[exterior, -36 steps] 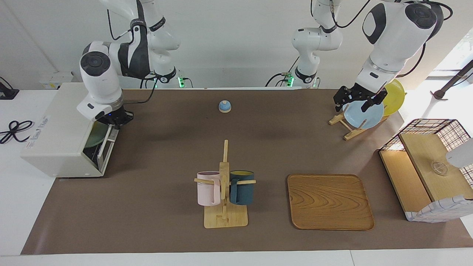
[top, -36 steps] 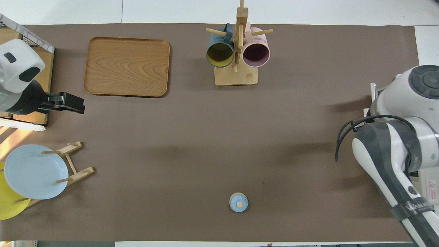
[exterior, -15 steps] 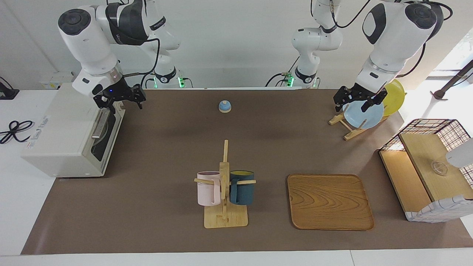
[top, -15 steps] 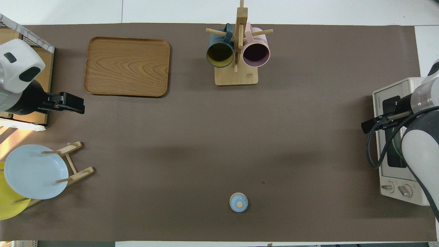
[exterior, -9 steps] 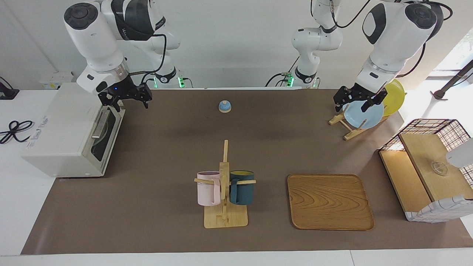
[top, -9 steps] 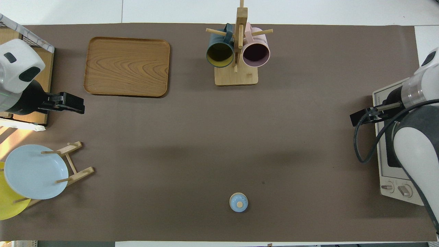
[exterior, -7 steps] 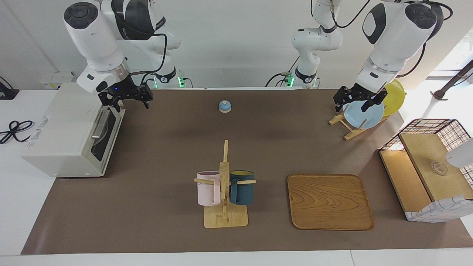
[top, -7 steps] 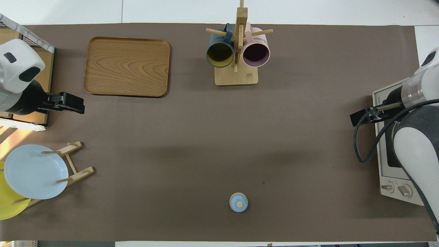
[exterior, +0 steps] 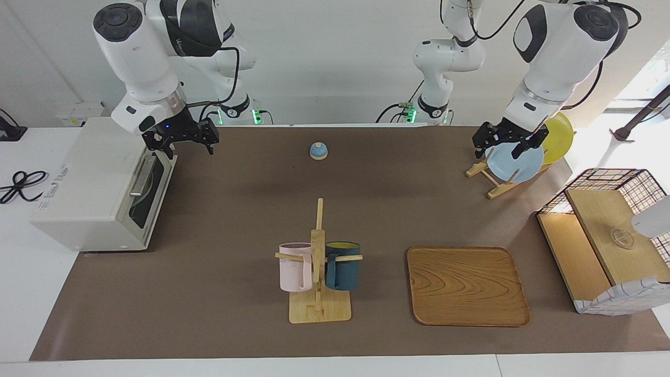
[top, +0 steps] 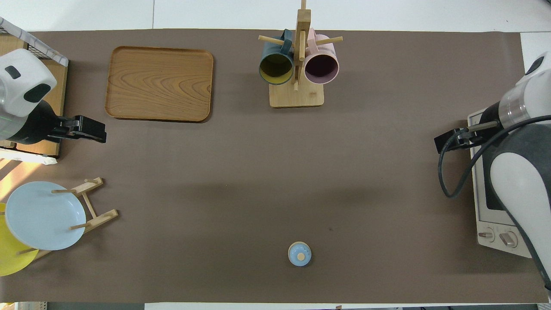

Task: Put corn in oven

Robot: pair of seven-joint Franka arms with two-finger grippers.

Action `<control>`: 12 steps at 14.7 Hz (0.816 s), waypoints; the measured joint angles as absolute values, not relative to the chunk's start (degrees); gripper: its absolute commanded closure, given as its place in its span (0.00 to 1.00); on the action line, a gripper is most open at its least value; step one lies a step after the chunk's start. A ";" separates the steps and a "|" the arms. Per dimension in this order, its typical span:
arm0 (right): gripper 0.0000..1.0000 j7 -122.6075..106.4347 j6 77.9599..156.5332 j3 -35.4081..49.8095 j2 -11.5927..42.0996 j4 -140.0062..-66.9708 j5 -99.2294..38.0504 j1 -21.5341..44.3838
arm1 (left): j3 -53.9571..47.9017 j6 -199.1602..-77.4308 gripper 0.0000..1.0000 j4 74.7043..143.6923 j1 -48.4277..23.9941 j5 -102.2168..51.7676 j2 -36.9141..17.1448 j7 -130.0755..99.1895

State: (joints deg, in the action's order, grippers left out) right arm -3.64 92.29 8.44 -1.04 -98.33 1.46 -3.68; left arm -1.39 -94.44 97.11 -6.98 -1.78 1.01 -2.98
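Oven door now shut; my right jaws have lifted off it, apart, empty. Left jaws wait apart over plate rack. Corn unseen; probably inside.

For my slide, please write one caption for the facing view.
Right gripper open above the closed oven; left gripper waits over the plate rack.

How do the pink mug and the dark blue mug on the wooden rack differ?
The pink mug is pale pink with a dark inside; the dark blue mug is deep teal-blue with a yellow inside. The pink mug hangs toward the right arm's end, the dark blue mug toward the left arm's. Both hang on the same wooden rack, similar in size.
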 measured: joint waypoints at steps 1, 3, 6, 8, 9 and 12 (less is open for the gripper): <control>0.00 -3.60 92.28 8.39 -1.03 -98.33 1.46 -3.67 | -1.39 -94.44 0.00 97.11 -6.98 -1.78 1.01 -2.98; 0.00 -3.58 92.28 8.29 -1.01 -98.32 1.46 -3.67 | -1.39 -94.44 0.00 97.11 -6.98 -1.78 1.01 -2.98; 0.00 -3.56 92.28 7.88 -1.01 -98.23 1.46 -3.67 | -1.39 -94.44 0.00 97.11 -6.98 -1.78 1.01 -2.98; 0.00 -3.56 92.28 7.51 -0.92 -97.90 1.46 -3.67 | -1.39 -94.44 0.00 97.11 -6.98 -1.78 1.01 -2.98; 0.00 -3.56 92.28 7.42 -0.84 -97.46 1.46 -3.67 | -1.39 -94.44 0.00 97.11 -6.98 -1.78 1.01 -2.98; 0.00 -3.52 90.97 6.72 -0.75 -95.57 1.46 -3.63 | -1.39 -94.44 0.00 97.11 -6.98 -1.78 1.01 -2.98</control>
